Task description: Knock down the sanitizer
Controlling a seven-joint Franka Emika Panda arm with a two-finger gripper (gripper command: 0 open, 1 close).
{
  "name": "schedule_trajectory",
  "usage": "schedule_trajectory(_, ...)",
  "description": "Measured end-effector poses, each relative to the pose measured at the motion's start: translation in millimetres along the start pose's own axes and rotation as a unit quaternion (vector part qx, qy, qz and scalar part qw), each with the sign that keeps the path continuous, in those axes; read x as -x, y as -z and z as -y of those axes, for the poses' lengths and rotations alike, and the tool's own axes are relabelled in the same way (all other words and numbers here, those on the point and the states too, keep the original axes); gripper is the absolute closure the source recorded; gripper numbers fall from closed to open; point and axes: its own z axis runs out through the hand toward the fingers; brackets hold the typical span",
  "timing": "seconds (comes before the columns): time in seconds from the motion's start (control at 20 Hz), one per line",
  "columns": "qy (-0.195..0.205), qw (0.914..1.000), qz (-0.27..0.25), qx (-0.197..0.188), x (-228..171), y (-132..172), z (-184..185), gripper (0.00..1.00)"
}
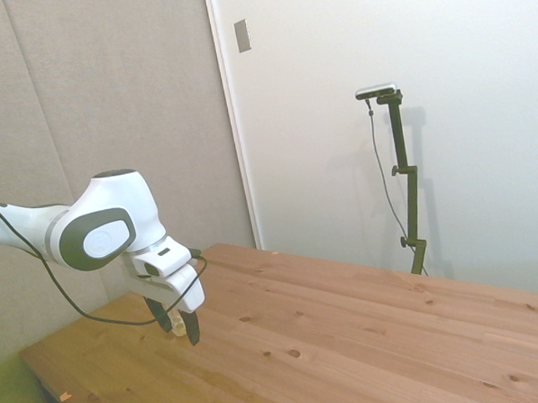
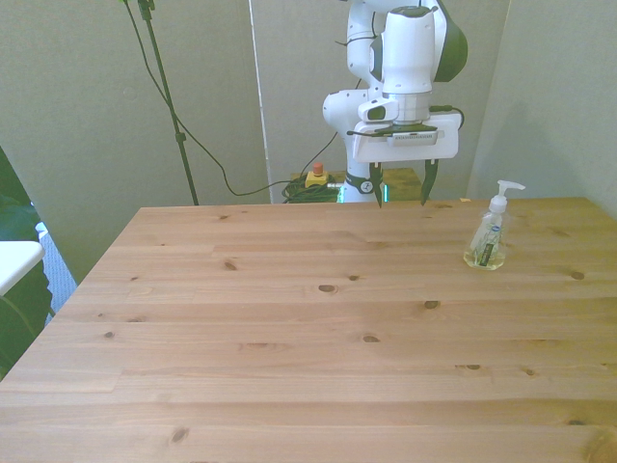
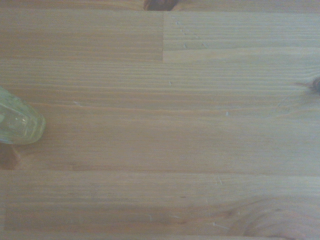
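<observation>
Front view, upper middle: gripper [image 2: 403,183] hanging over the far edge of the wooden surface [image 2: 289,328], jaws spread wide, gripping nothing. Over to the right: sanitizer [image 2: 489,234] standing upright, apart from the jaws. Blurry wrist view, probably its clear base [image 3: 17,122].

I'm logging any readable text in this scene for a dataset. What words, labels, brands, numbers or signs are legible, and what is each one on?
No text can be read in any view.
Sanitizer: a small dark label patch on the front, too small and blurred to read.
Pincer: a strip of fine marks on the white housing above it, not legible.
Table: bare wood, no markings.
</observation>
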Motion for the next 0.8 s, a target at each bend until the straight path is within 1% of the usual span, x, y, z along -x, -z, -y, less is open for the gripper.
schedule_trajectory(0.05,0.000,1.0000,0.001,0.000,-0.1,-0.6,0.1,0.00)
schedule_trajectory(0.1,0.001,1.0000,0.001,0.001,0.6,-1.3,0.9,1.00)
schedule_trajectory(0.3,0.021,0.9998,-0.003,0.004,25.2,-3.5,26.1,1.00)
schedule_trajectory(0.45,0.019,0.9998,-0.011,0.000,36.5,-3.4,44.3,1.00)
schedule_trajectory(0.8,0.018,0.9998,-0.008,-0.004,51.8,-8.9,84.9,1.00)
